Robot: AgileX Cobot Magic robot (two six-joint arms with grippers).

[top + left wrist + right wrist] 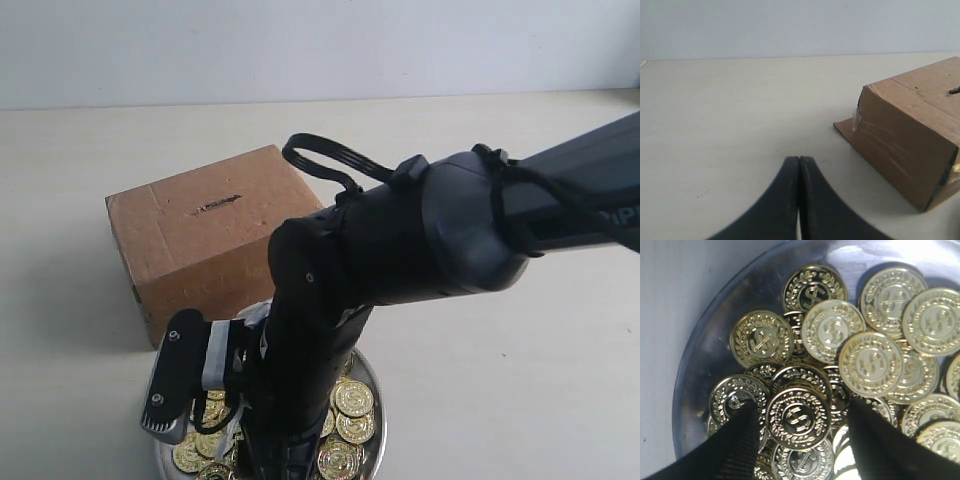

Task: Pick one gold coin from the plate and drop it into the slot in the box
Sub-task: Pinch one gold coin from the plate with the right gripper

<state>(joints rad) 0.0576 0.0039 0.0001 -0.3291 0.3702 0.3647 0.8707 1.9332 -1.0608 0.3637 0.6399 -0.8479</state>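
On the left side of the rig, my left gripper [799,164] hangs over the pale table [730,110]. Its two dark fingers are pressed tip to tip with nothing between them. From that wrist camera I see the box [910,145] standing on the table nearby. One taped corner is turned toward the lens, and the end of the slot [954,90] just shows on its top face.

In the exterior view the brown box [205,240] stands left of centre, with the slot [218,203] a short dark slit in its top. The plate [378,425] lies just in front of the box at the bottom edge of that view, well filled with gold coins [353,398]. My right arm [420,230] reaches in from the right edge and bends down over the plate, hiding much of it.

Through the right wrist camera, the right gripper [802,410] is about half open over the heap, one black finger on either side of a single coin [797,417]. That coin lies flat on top of the others, inside the shiny rim of the plate [695,365]. I can't tell whether either finger touches the coin, and nothing is gripped.
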